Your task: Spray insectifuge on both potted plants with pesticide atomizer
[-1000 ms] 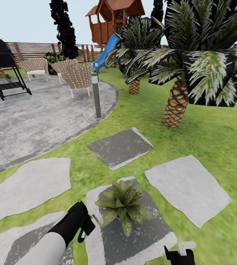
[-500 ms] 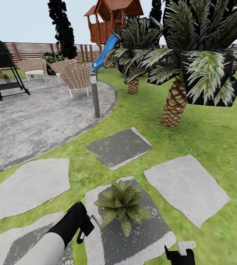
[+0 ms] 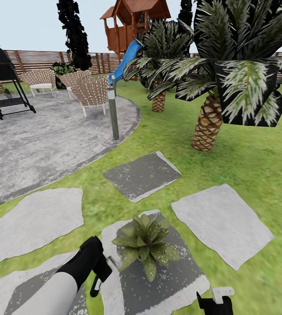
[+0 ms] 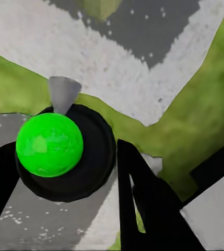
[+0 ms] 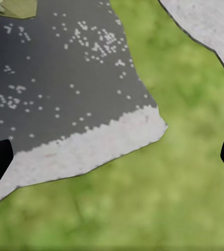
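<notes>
While gripped, pesticide atomizer [image 4: 57, 144] inside left claw [image 3: 100, 271], beside potted plant [image 3: 146, 243].

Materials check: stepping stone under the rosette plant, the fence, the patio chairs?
Stepping stone: looks like matte grey stone or concrete, speckled pale with a lighter irregular edge.
Fence: brown wood by its look, horizontal slats, no gloss.
Patio chairs: seemingly woven wicker or rattan, tan lattice on pale legs; too far away to be sure.
</notes>
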